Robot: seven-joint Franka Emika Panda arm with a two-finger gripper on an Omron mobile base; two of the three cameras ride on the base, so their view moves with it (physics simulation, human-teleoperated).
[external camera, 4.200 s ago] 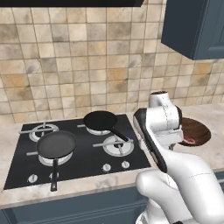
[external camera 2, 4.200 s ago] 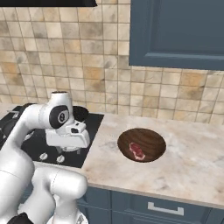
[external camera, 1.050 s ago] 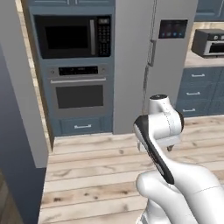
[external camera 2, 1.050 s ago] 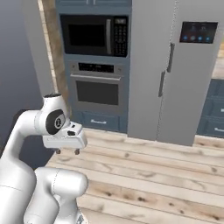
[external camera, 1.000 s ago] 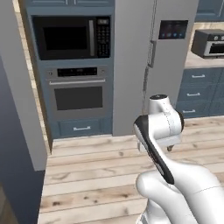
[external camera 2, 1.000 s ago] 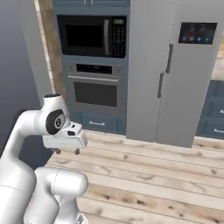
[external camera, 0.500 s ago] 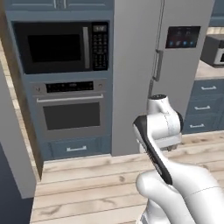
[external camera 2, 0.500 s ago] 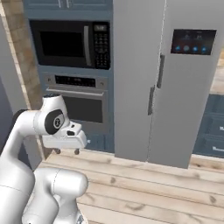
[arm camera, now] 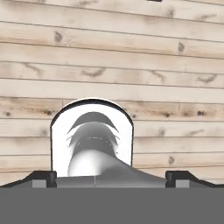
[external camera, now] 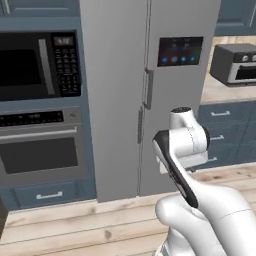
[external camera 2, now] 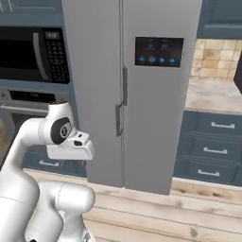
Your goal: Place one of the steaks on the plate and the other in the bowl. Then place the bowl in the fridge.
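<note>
Though fridge (external camera: 145,95) ahead, floorboards (arm camera: 112,57) below.

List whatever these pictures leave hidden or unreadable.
- Fridge interior: both doors are shut in the base views, hiding the shelves.
- Fridge door panel icons: too small to read.
- Microwave: cut by the left base view's edge.

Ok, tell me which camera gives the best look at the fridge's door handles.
The right base view: the fridge faces it nearly square, both handles showing along the centre seam, doors shut. The left base view shows the handles more obliquely, beside the arm. The hand view looks down at the wooden floor.
</note>
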